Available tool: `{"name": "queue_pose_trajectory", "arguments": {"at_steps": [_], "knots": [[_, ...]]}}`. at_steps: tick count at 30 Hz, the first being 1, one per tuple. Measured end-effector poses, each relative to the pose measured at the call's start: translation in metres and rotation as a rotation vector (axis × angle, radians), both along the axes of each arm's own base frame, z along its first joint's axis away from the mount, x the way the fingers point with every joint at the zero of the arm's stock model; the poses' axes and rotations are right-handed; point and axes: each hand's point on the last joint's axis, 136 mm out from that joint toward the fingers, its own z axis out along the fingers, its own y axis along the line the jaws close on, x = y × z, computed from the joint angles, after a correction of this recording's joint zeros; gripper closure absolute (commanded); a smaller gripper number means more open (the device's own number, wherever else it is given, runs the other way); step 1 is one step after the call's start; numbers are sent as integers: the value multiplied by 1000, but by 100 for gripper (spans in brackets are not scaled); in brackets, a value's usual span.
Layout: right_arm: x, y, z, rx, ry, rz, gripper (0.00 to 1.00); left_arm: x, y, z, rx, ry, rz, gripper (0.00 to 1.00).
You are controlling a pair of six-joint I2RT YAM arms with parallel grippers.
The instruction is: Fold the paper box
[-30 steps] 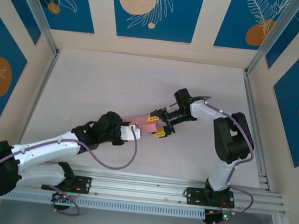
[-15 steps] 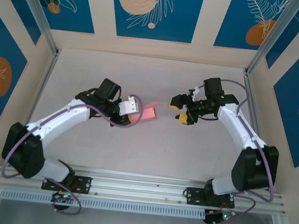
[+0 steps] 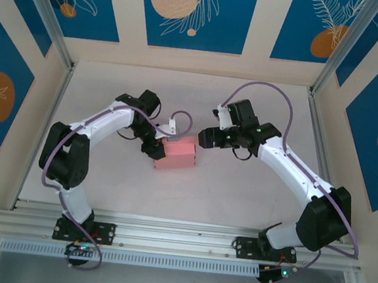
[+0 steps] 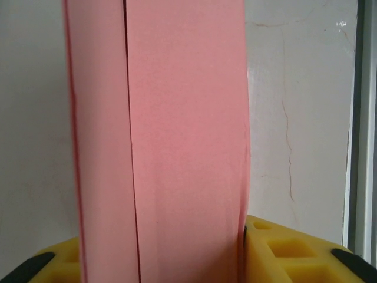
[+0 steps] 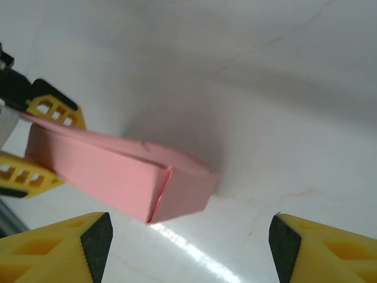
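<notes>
Robotics lab cell: left arm (image 3: 101, 122) and right arm (image 3: 289, 168) bolted to an aluminium rail (image 3: 177, 235), table (image 3: 238, 189) boxed by blue printed panels (image 3: 217, 27).

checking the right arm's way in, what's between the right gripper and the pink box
Just bare table. In the right wrist view, the open right gripper faces the near end of the pink box with nothing in the gap.

No text, label, number or sign is readable, the paper box (image 3: 176, 156) included.
</notes>
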Motion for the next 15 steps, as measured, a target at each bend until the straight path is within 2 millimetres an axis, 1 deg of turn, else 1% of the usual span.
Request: {"name": "queue_pose_trajectory", "arguments": {"at_steps": [1, 5, 10, 13, 15], "knots": [[5, 1, -1, -8, -16, 16, 29, -1, 1, -1, 3, 5, -5, 56], [19, 10, -13, -7, -39, 104, 31, -2, 2, -5, 14, 17, -6, 55], [17, 24, -30, 26, -8, 213, 33, -2, 2, -9, 33, 11, -10, 55], [15, 31, -33, 48, 5, 259, 34, 0, 1, -10, 37, -4, -14, 55], [13, 33, -33, 56, 4, 276, 35, 0, -1, -12, 38, -14, -16, 50]]}}
